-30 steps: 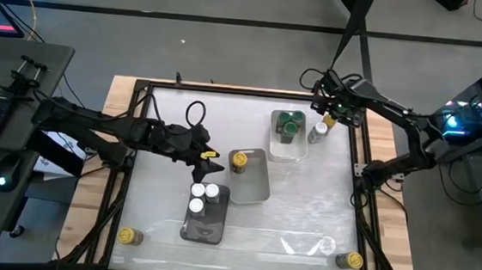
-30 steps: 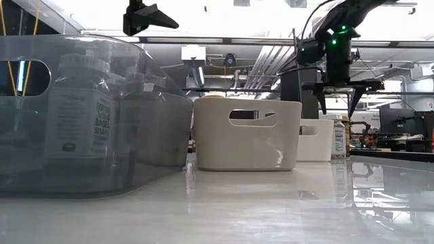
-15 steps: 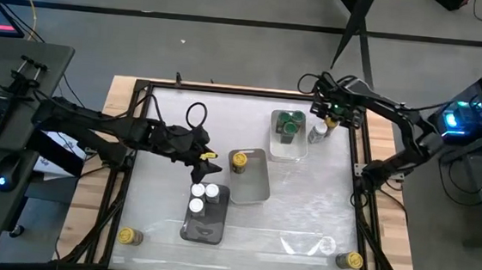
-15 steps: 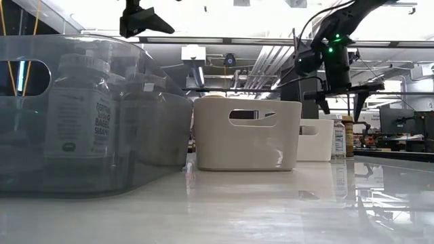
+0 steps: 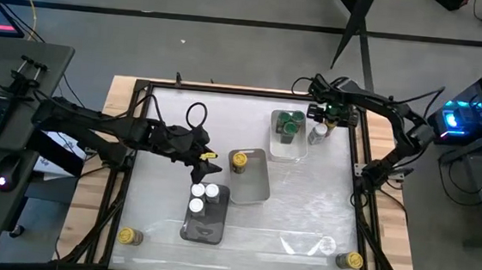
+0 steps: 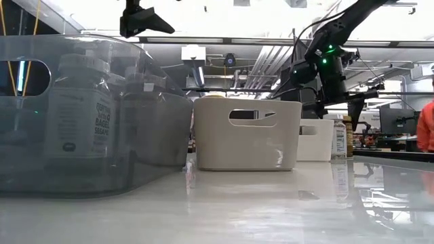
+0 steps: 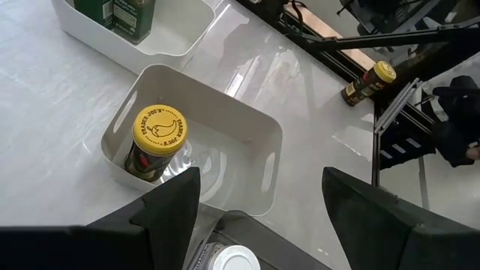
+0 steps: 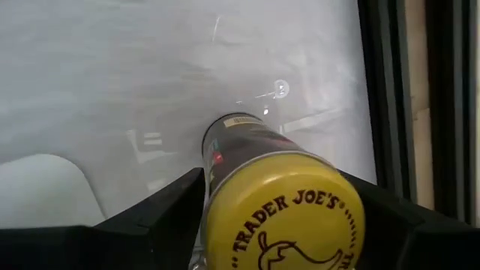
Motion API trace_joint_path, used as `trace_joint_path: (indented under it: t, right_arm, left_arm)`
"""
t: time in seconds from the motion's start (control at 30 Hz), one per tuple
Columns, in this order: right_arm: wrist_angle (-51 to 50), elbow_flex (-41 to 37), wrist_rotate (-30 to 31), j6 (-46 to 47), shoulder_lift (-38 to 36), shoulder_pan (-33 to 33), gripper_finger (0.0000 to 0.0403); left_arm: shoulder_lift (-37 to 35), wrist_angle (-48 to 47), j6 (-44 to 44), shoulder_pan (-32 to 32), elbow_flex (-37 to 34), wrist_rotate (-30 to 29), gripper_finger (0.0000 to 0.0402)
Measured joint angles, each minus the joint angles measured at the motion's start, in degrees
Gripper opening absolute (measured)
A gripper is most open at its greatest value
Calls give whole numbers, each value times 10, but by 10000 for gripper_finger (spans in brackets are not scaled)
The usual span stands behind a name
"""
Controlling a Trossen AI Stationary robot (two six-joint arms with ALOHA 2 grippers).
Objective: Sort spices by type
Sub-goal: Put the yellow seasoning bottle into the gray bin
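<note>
While left claw [image 5: 209, 156] hovers open, right claw [image 8: 274, 225] straddles yellow-lidded jar [image 8: 281, 206].

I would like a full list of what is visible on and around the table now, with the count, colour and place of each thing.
clear tray: 1, clear, far middle
white tray: 1, white, centre
dark grey tray: 1, dark grey, near middle
green-lid jars: at least 2, green, in clear tray
white-lid jars: 4, white, three in dark grey tray, one beside clear tray
yellow-lid jars: 4, yellow, one in white tray, two at near corners, one under right gripper
person: 1, orange sleeve, room behind
left gripper: 1, dark, open, beside white tray
right gripper: 1, dark, over far-right yellow-lid jar
</note>
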Motion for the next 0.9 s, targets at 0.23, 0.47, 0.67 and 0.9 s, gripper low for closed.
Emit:
trace_joint_path:
  t: [0.23, 0.47, 0.67, 0.9]
  right_arm:
    - [-11, 0, 20, -29, -2, -4, 209]
    - [-58, -1, 39, -97, -44, -4, 209]
    - [-83, -1, 68, -130, -145, -4, 209]
    - [4, -1, -35, -139, -293, 50, 209]
  left_arm:
    - [0, 0, -1, 0, 0, 0, 267]
    - [0, 0, 1, 0, 0, 0, 267]
    - [0, 0, 25, 0, 0, 13, 267]
    - [0, 0, 5, 0, 0, 13, 267]
